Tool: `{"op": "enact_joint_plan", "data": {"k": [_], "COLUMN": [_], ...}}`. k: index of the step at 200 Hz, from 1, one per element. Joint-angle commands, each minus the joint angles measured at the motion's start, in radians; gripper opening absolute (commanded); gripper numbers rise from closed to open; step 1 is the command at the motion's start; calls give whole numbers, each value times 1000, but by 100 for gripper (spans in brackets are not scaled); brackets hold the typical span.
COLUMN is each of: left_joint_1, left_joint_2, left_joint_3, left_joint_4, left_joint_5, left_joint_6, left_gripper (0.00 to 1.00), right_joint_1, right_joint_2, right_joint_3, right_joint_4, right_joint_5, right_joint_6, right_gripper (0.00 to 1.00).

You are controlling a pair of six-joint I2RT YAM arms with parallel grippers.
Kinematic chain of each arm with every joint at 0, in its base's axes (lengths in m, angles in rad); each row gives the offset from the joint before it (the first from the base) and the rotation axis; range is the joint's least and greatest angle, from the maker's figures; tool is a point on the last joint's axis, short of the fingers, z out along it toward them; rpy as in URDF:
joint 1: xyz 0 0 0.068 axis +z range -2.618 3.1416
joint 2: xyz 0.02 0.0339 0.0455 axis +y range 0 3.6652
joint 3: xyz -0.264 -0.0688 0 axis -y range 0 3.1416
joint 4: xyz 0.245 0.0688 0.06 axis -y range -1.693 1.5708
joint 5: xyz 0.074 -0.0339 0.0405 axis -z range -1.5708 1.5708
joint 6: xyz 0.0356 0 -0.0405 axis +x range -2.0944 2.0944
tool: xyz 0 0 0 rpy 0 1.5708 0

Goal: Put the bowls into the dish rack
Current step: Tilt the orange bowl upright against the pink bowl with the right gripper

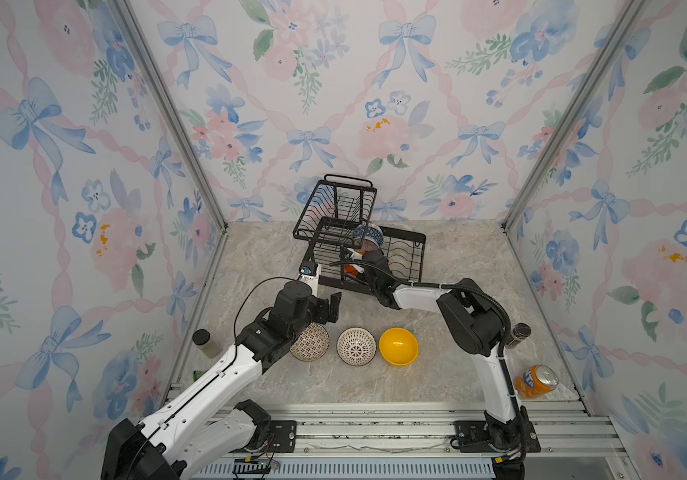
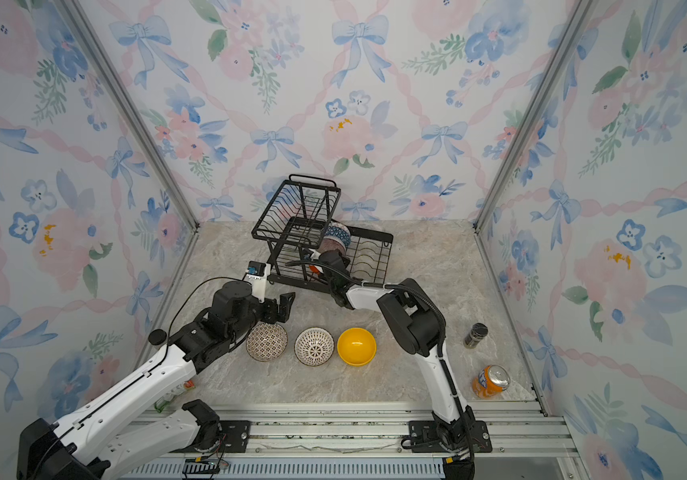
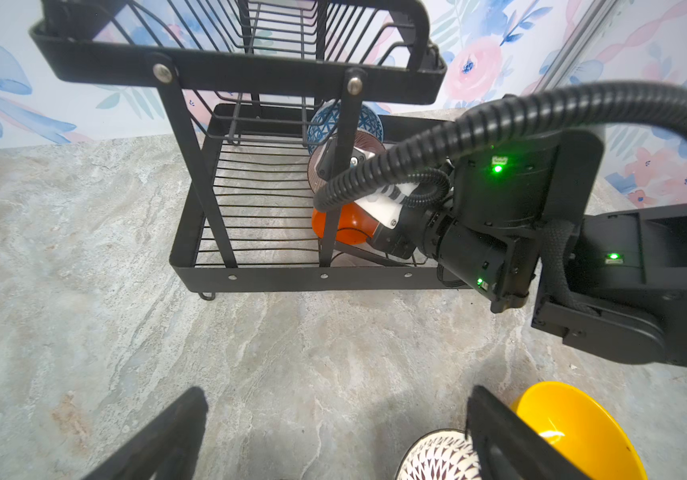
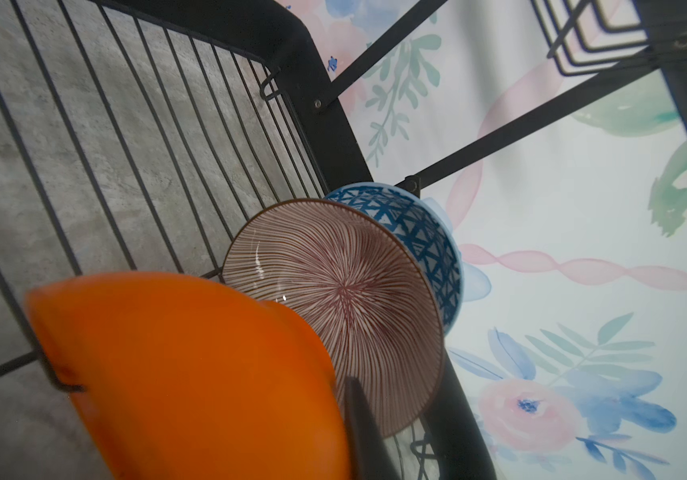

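Observation:
The black wire dish rack (image 1: 410,254) stands at the back of the table. In its lower tier a blue triangle-patterned bowl (image 4: 420,224) and a pink striped bowl (image 4: 333,291) stand on edge. My right gripper (image 4: 345,419) reaches into that tier, shut on the rim of the orange bowl (image 4: 192,374), which is tilted over the wires in front of the pink one. My left gripper (image 3: 335,399) hovers open and empty over bare table before the rack. Two lattice bowls (image 1: 310,343) (image 1: 356,346) and a yellow bowl (image 1: 398,346) sit upright in a row near the front.
An orange soda can (image 1: 537,381) lies at the front right, with a dark jar (image 1: 518,334) behind it. Another jar (image 1: 205,343) stands by the left wall. The rack's raised basket (image 1: 335,208) overhangs the lower tier's left part.

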Motion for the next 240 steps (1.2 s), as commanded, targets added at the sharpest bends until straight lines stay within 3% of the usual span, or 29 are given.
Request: {"op": "enact_joint_plan", "data": {"k": [1, 72, 125, 137, 240], "left_joint_1": [7, 7, 7, 7, 7], "left_joint_2": [-15, -14, -13, -13, -24], "left_joint_3": [-11, -8, -11, -11, -11], "left_joint_4": [-7, -6, -6, -7, -7], "left_joint_5": [16, 17, 17, 17, 17], "left_joint_6": [-15, -15, -15, -16, -19], "left_gripper": [98, 98, 98, 98, 98], "right_joint_1": [-4, -34, -38, -38, -32], "right_joint_2": [-16, -60, -66, -63, -85], "right_joint_3": [-47, -77, -96, -92, -101], "right_joint_4": [-113, -220, -202, -208, -208], "right_joint_5": [-64, -205, -187, -183, -161], "right_joint_6": [-25, -31, -46, -46, -30], "right_gripper": [0, 0, 0, 9, 30]}}
